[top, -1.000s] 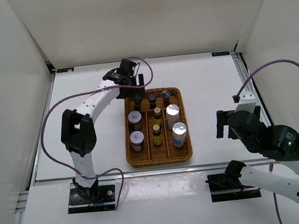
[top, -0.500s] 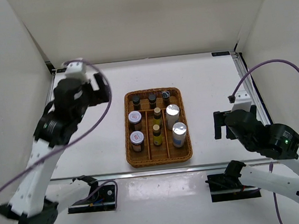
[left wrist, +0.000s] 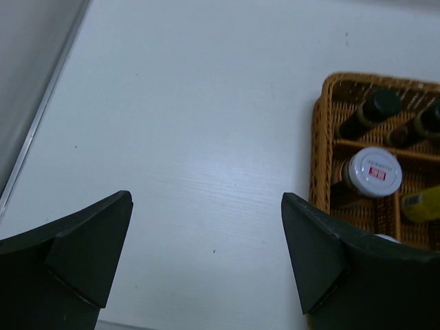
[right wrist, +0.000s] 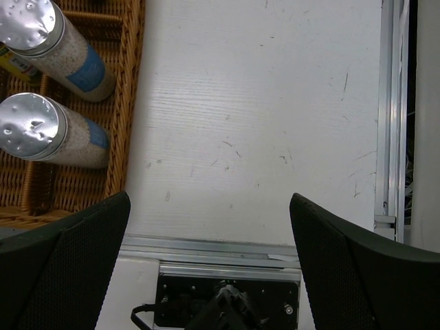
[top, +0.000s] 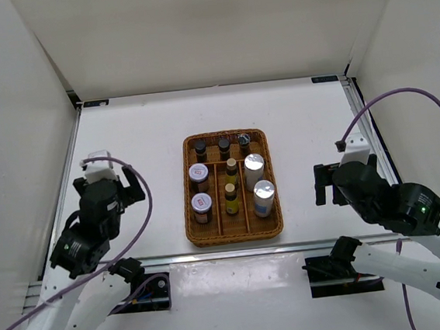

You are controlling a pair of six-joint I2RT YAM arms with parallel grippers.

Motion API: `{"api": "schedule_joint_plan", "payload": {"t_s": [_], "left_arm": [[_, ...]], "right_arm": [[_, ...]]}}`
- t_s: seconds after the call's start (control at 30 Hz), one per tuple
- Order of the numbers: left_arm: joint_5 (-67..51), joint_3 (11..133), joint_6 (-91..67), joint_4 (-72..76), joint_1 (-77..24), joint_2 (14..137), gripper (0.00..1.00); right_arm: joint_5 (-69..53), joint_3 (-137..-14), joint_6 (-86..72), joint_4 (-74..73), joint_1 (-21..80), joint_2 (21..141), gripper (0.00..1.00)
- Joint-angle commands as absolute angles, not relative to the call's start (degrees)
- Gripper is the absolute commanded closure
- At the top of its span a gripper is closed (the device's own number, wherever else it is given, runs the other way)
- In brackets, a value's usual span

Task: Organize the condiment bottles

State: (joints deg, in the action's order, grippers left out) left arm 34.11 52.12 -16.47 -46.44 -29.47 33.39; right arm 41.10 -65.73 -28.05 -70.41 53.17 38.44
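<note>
A metal rail (top: 236, 251) runs along the near edge of the white surface (top: 139, 134). Just past it on the left, the left fingers (top: 133, 190) hang over the surface, spread wide with nothing between them. Their own camera shows only white surface in the gap, with the basket's left wall off to the right. On the right side, the right fingers (top: 325, 184) are spread just as wide and grip nothing (their gap frames the surface and the rail). A purple cable (top: 400, 94) arcs above the right arm.

Between the two arms, apart from both, stands a brown wicker basket (top: 188, 215) with all nine bottles inside it. Its woven wall stands between each pair of fingers and the bottles.

The near part of the basket is split into three long lanes:
- **Left lane:** two red-labelled jars (top: 201, 203) with silver lids, one behind the other.
- **Middle lane:** two slim amber bottles (top: 231, 199) with yellow labels, also in file.
- **Right lane:** two silvery cylinders (top: 264, 192), with blue on their sides in the right wrist view.

Across the far end runs a single compartment with three dark jars (top: 223, 144) side by side. Beyond the basket the surface reaches the white walls (top: 207, 26).
</note>
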Motion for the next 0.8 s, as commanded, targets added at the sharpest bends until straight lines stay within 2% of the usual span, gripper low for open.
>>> {"api": "schedule_joint_plan", "payload": {"t_s": [0.0, 0.77], "left_arm": [[38.2, 52.6, -17.6, -43.8, -29.6, 31.9, 0.0], [38.0, 52.6, -17.6, -43.8, -29.6, 32.0, 0.0]], "right_arm": [[41.2, -65.3, -27.6, -68.9, 53.3, 37.8, 0.0], [41.7, -65.3, -28.1, -68.4, 53.3, 36.9, 0.0]]}}
